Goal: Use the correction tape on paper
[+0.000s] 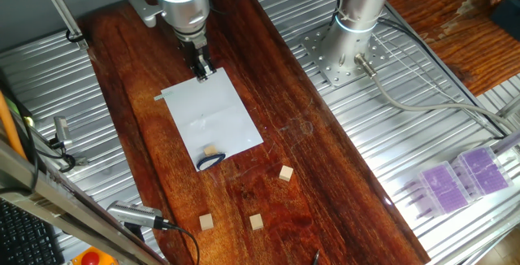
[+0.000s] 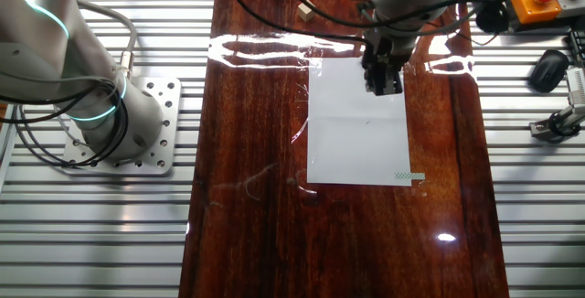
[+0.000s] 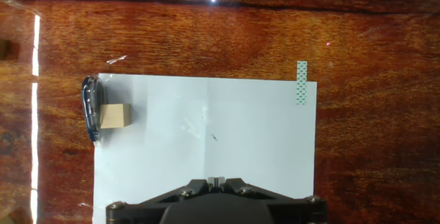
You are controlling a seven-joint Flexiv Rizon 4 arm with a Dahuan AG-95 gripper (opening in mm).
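The white paper [image 1: 213, 119] lies on the dark wooden board; it also shows in the other fixed view [image 2: 358, 133] and the hand view [image 3: 206, 135]. The correction tape [image 1: 211, 162], dark blue with a pale centre, lies at the paper's near edge, at the left edge in the hand view [image 3: 90, 108]. A tan cube [image 3: 114, 115] sits on the paper right against it. My gripper [image 1: 201, 71] hangs over the paper's opposite end, far from the correction tape. Its fingertips [image 3: 218, 180] are pressed together with nothing between them. In the other fixed view the gripper [image 2: 382, 83] hides the correction tape.
Three loose tan cubes [image 1: 285, 173], [image 1: 256, 221], [image 1: 206, 221] lie on the board beyond the paper. A strip of green-patterned tape [image 3: 301, 83] holds one paper corner. A second arm's base [image 1: 349, 49] stands on the metal table beside the board.
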